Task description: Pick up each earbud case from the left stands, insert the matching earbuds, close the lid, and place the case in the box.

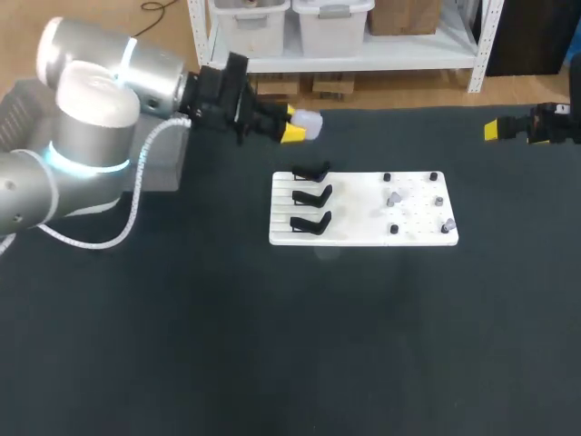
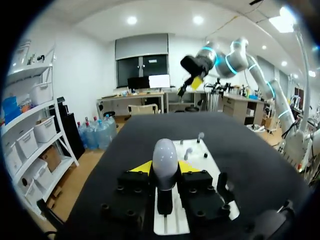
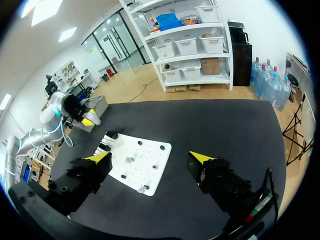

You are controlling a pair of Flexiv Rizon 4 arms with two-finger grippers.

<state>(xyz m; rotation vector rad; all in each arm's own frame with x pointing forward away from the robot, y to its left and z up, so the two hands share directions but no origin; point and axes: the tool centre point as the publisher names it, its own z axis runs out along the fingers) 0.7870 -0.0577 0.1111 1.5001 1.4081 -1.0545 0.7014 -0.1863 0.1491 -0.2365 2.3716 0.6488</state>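
Closest to the left wrist camera, the left gripper (image 2: 165,168) is closed narrowly on a white, egg-shaped earbud case (image 2: 165,154). The case is held between the yellow tips, raised clear of the table. The white board (image 1: 363,238) lies ahead of and below these fingers. On the end of the board nearest this gripper, three black stands (image 1: 310,194) are seen bare, so the pick-up of this case is judged done. No other case is visible. Small grey earbuds (image 1: 393,195) rest beyond the stands, among dark pegs, and none has been taken up. Inserting them, closing the lid and placing the case are therefore judged to be left. Whether the lid is open cannot be told, and boxes are seen on the shelves. The right gripper (image 3: 150,159) is spread wide and empty, well apart from the board, which lies ahead of and below it. Nothing is seen between either gripper and the board, but the stands and pegs stand close around the earbuds and may crowd a grasp.
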